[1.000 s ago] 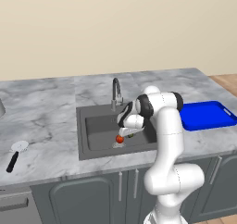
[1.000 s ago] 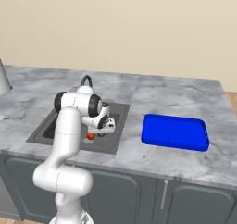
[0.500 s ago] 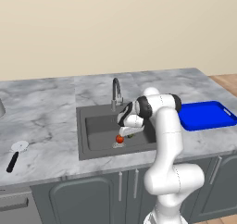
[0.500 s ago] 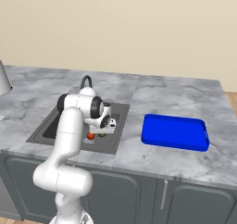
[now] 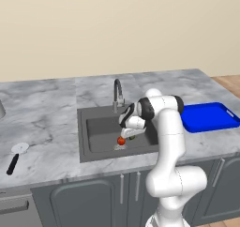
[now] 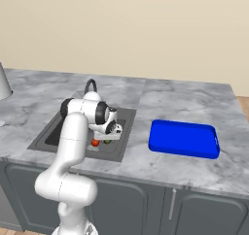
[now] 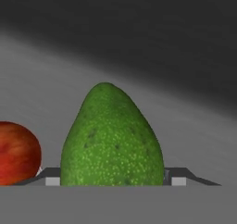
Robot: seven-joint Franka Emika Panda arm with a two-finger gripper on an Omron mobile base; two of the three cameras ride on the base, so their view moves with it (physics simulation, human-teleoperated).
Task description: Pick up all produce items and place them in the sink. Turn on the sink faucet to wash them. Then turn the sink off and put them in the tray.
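while both base views put the gripper (image 5: 127,133) low inside the sink (image 5: 93,132), beside the red fruit (image 5: 121,140) near the drain, the hand view alone shows the green fruit (image 7: 112,137) large and upright right before the gripper, red one just beside it. whether the fingers clasp it, i cannot tell. faucet (image 5: 116,92) behind; tray (image 6: 184,139) well apart on the surface.
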